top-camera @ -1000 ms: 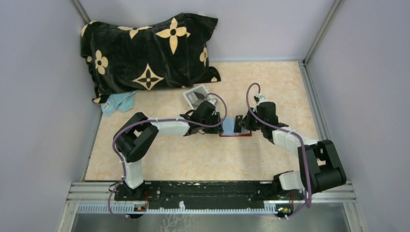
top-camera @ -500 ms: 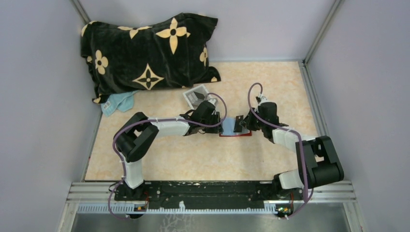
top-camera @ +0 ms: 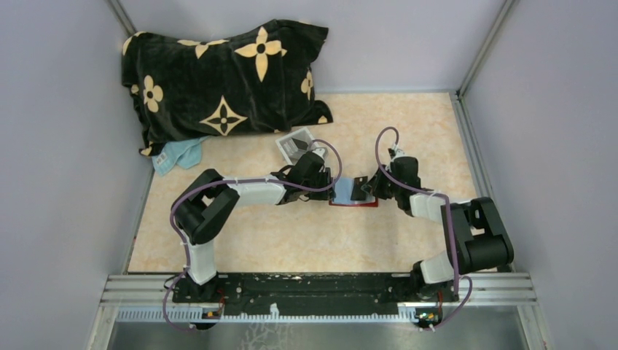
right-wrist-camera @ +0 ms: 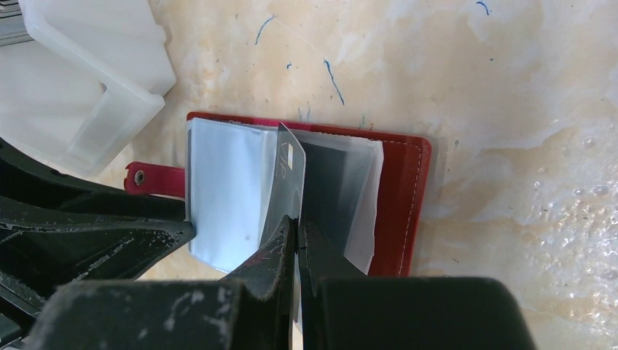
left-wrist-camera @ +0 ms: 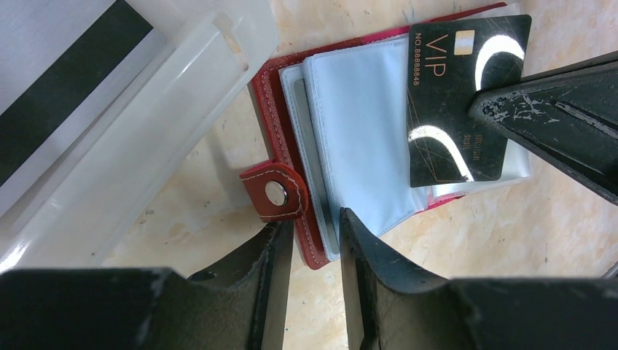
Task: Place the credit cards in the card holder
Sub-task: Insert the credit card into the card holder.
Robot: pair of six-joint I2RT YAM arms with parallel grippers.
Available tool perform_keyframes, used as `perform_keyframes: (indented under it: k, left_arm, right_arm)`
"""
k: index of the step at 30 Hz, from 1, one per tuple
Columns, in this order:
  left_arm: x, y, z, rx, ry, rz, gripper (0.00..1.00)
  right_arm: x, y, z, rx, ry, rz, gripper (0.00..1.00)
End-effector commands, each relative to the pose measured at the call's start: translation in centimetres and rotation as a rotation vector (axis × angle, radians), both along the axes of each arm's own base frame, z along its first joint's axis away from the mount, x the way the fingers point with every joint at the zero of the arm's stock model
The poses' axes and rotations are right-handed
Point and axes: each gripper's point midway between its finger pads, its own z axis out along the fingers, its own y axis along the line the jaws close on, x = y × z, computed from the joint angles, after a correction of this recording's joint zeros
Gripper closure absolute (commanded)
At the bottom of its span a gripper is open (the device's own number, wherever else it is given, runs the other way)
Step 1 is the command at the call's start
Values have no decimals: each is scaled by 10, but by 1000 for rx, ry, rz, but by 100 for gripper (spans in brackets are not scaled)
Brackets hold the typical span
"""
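Note:
The red card holder [left-wrist-camera: 291, 197] lies open on the table, its clear sleeves [left-wrist-camera: 364, 124] fanned out. My left gripper [left-wrist-camera: 315, 233] is part open around the holder's near edge, with the red cover and a few sleeves between its fingers. A black credit card [left-wrist-camera: 459, 102] marked VIP stands on edge over the sleeves, with my right gripper [right-wrist-camera: 297, 226] shut on it. From the right wrist the card [right-wrist-camera: 288, 182] shows edge-on above the holder [right-wrist-camera: 401, 197]. In the top view both grippers [top-camera: 333, 191] [top-camera: 364, 189] meet over the holder [top-camera: 355, 202].
A white plastic tray [left-wrist-camera: 167, 95] sits just beyond the holder, with a striped card [left-wrist-camera: 58, 95] inside; it also shows in the top view [top-camera: 295, 144]. A black patterned pillow [top-camera: 226, 80] and a blue cloth [top-camera: 178, 154] lie at the back left. Walls close in the table.
The right arm's elbow has swung left and its gripper has edged a little down with the card. The left arm has stayed put.

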Motion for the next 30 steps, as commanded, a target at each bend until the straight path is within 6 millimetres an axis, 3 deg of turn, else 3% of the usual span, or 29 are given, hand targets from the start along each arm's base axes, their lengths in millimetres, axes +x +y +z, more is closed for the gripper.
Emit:
perform_keyframes:
  k: [1,11,30]
  left_arm:
    - [-19,45,-59,203,99,26,63]
    - [-21,51,-63,208,107,36,62]
    - [-24,50,-71,204,128,25,63]
  right_arm:
    - [-24,-2,-27,-30,102,29,100]
    - [-24,-16,-20,-104,81,1,100]
    - [-31,8,-23,-46,67,62,100]
